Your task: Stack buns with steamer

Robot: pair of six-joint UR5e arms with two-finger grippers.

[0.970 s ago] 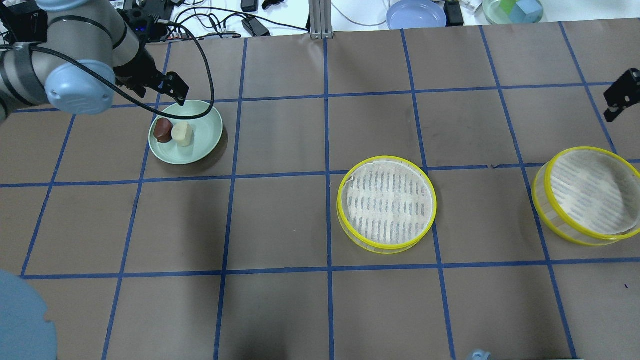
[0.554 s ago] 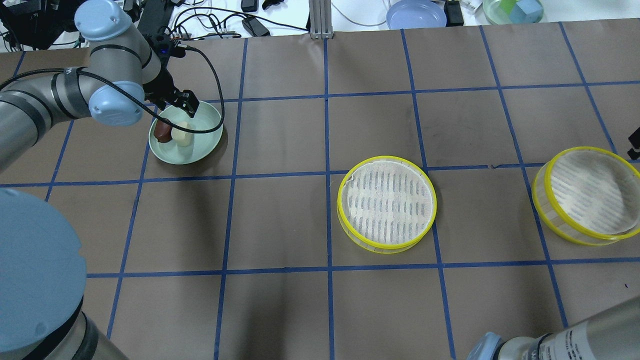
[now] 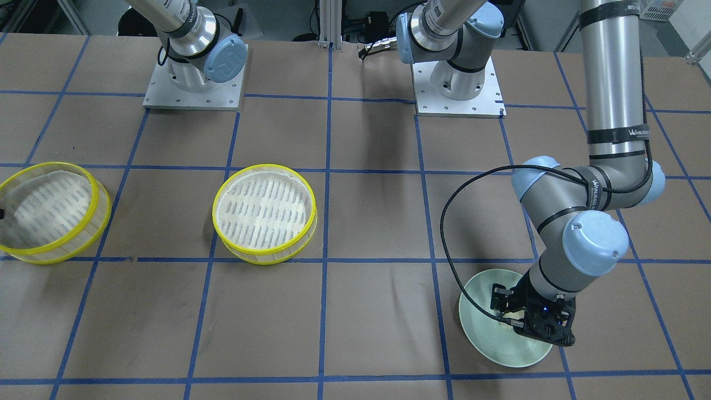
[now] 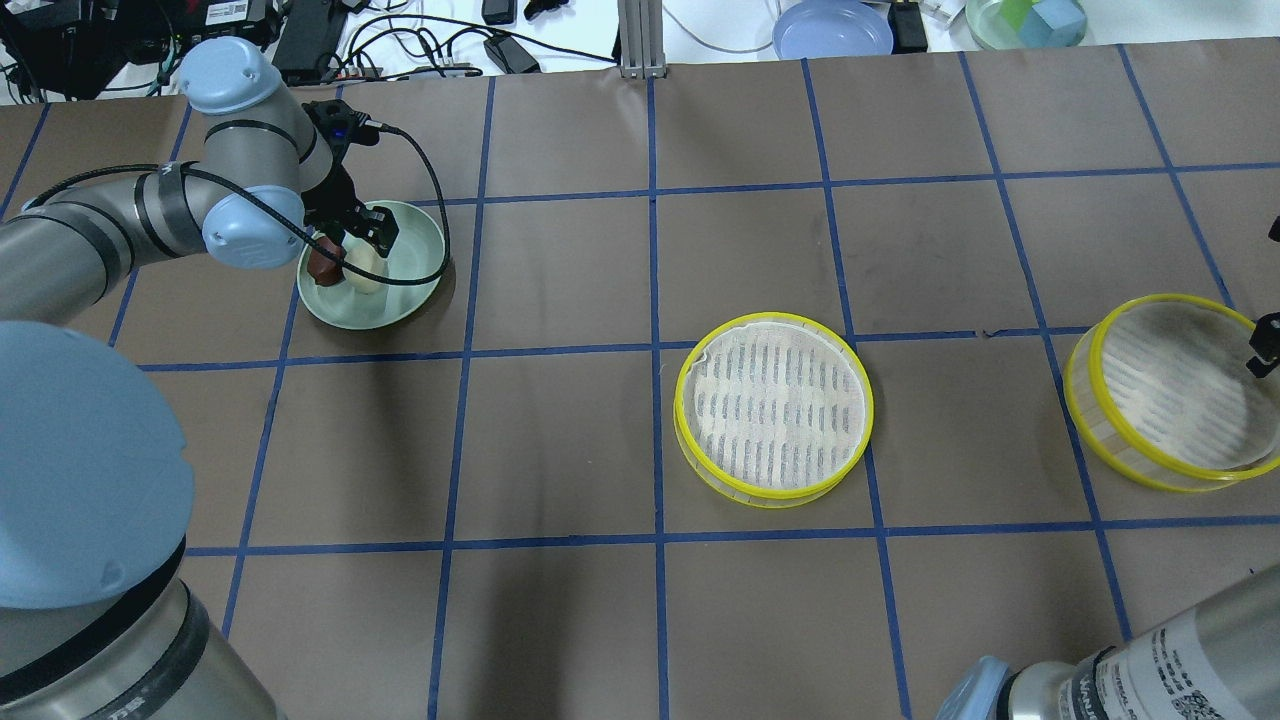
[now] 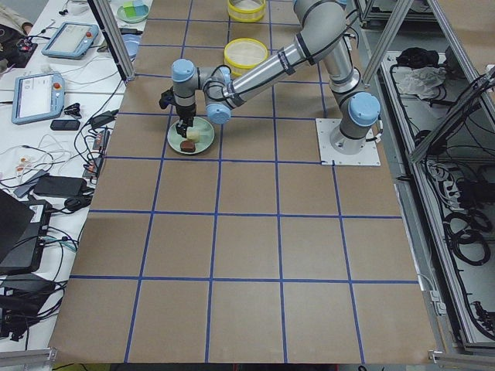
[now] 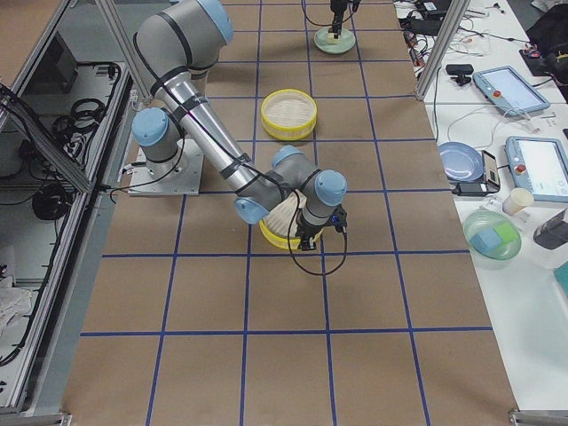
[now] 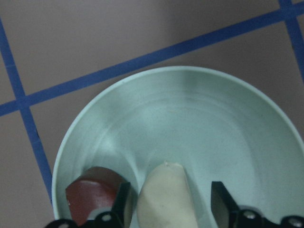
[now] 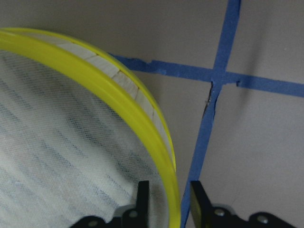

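On one plate [image 4: 415,290], two buns [image 7: 164,202] [image 7: 92,190], left claw [image 7: 171,204] closing around one; right claw [image 8: 168,202] closing astride one of two steamers [image 4: 773,405] [image 4: 1170,390].

Left arm [image 4: 90,225]: stretched toward the far left corner of the table [image 4: 560,440], wrist turned down, left gripper [image 7: 168,202] low with jaws parted. Right arm [image 6: 222,146]: folded low at the table's right end, right gripper [image 8: 168,192] pointing down, jaws narrowly apart.

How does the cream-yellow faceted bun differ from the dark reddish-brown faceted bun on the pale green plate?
Colour: the cream-yellow bun is pale, the reddish-brown bun is dark.
Position: the cream-yellow bun sits between the open fingers of the left gripper; the reddish-brown bun lies outside them, nearer the rim.
Both rest in the pale green plate.
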